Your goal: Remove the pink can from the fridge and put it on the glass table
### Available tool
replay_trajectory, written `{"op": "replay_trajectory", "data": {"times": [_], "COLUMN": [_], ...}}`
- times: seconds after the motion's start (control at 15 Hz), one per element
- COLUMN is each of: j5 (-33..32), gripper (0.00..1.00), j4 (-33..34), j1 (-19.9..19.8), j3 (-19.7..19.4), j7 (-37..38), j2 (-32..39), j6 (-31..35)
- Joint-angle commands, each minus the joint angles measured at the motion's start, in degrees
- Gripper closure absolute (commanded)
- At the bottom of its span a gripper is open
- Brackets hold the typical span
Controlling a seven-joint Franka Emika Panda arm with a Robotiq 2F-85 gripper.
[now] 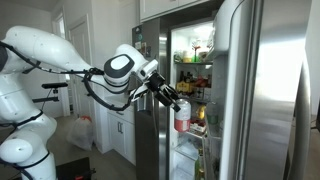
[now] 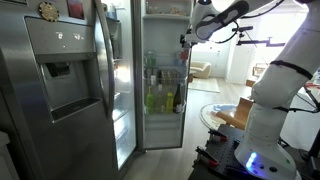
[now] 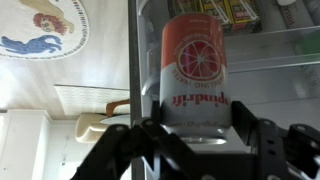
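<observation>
Nearest my wrist camera, the black, matte gripper (image 3: 195,150) is narrowed onto the pink can (image 3: 195,70), its blocky fingers (image 3: 252,148) pressed against the can's two sides. The can is a smooth metal cylinder, pale pinkish-white, printed with a red-orange citrus slice and lettering that reads upside down in this view. Behind it runs a white, lit shelf of the fridge (image 3: 290,70). To one side, past a thin vertical edge, lies a round animal rug (image 3: 40,25).

In an exterior view, the glossy white arm (image 1: 50,55) reaches across to the open fridge (image 1: 270,90). The gripper (image 1: 172,100) holds the can (image 1: 181,118) at the front of the opening, about mid-height, its reddish part away from the fingers.

In an exterior view, the brushed stainless-steel fridge (image 2: 70,80) shows its recessed dispenser (image 2: 62,85) on the closed door. Green and yellow bottles (image 2: 160,98) stand on a shelf of the open door. The gripper (image 2: 187,38) is near the top of the opening; the can is too small to make out there.
</observation>
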Motion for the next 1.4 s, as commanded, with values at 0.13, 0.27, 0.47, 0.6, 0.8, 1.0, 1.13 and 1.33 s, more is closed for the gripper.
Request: {"op": "replay_trajectory", "data": {"times": [0.13, 0.27, 0.47, 0.6, 0.8, 1.0, 1.13, 1.33], "j5": [0.59, 0.68, 0.92, 0.7, 0.4, -0.12, -0.25, -0.23], "gripper": [0.55, 0.55, 0.55, 0.55, 0.55, 0.55, 0.55, 0.55], "j4": [-5.05, -6.22, -7.75, -8.43, -9.47, -10.31, -10.85, -11.75], "j1": [-8.75, -10.79, -13.28, -15.01, -17.44, -19.93, -21.88, -24.68], "j3": [4.49, 4.56, 4.26, 4.08, 3.64, 3.23, 3.13, 3.02], "j7": [1.27, 1.29, 1.27, 1.53, 1.85, 2.41, 3.06, 3.94], "j2": [-4.71, -5.23, -5.89, -5.95, -6.09, -5.92, -5.68, -5.25], "j6": [-0.95, -1.0, -0.9, -0.79, -0.76, -0.95, -0.94, -0.56]}}
